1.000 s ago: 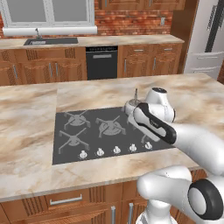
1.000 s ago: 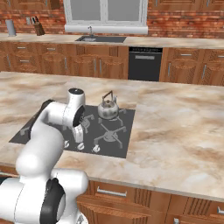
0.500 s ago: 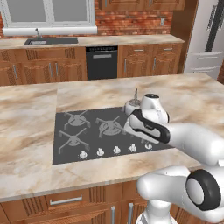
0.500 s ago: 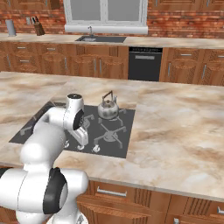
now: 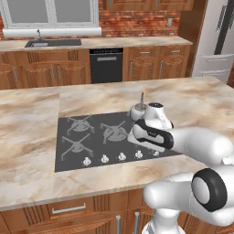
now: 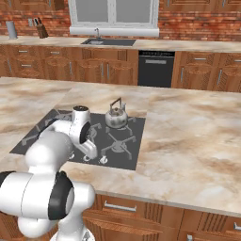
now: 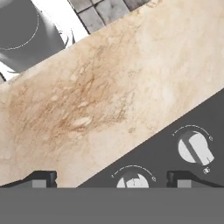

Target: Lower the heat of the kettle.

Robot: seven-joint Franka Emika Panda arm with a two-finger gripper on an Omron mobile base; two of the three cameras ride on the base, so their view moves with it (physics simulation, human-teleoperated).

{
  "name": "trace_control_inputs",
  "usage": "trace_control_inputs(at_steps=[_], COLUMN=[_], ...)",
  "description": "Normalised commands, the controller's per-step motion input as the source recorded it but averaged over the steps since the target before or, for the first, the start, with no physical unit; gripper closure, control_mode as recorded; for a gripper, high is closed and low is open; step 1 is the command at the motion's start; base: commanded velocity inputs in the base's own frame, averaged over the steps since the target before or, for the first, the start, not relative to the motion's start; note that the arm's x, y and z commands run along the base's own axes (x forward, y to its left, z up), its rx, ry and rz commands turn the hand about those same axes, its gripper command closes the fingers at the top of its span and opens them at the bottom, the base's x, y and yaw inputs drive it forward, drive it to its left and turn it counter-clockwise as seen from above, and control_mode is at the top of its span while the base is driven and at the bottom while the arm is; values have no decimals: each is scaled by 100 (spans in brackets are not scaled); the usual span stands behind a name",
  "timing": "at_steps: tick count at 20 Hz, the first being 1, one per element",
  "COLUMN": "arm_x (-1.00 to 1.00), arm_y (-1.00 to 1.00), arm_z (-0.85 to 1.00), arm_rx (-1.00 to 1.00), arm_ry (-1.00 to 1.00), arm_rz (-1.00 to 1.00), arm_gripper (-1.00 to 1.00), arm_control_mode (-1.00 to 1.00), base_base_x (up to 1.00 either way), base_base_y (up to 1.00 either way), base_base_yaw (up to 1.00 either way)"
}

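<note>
Upright, squat silvery kettle [image 6: 116,117] with thin stem; end effector [image 7: 111,179] spread wide, empty.

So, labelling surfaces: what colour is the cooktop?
Dark grey, almost black; the cooktop shows best in the left base view.

kettle [image 6: 116,116] showing silvery-white | cooktop [image 5: 87,151] showing dark grey | knobs [image 7: 195,148] showing white | counter [image 5: 27,137] showing beige-brown marble veining | cabinets [image 6: 56,70] showing reddish-brown wood | wall [image 5: 137,23] showing red brick

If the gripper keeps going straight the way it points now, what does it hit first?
Most likely a stove knob, which sits between the open gripper's tips at the cooktop's front edge. Depth is unclear; the next knob lies off to one side.
</note>
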Motion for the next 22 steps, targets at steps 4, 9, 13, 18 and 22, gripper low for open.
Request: trace_control_inputs(at_steps=[4,9,13,18,22], arm_x=[20,18,9,4,12], arm_y=[0,0,0,2,10], arm_z=[-22,-21,-23,-15,-18], arm_rx=[0,0,0,0,0], arm_ry=[0,0,0,0,0], arm_rz=[4,3,1,0,0], arm_gripper=[-100,-100,-100,-100,-100], arm_control_mode=[-100,-100,-100,-100,-100], base_base_x=[0,0,0,0,0], base_base_y=[0,0,0,0,0], base_base_yaw=[0,0,0,0,0])
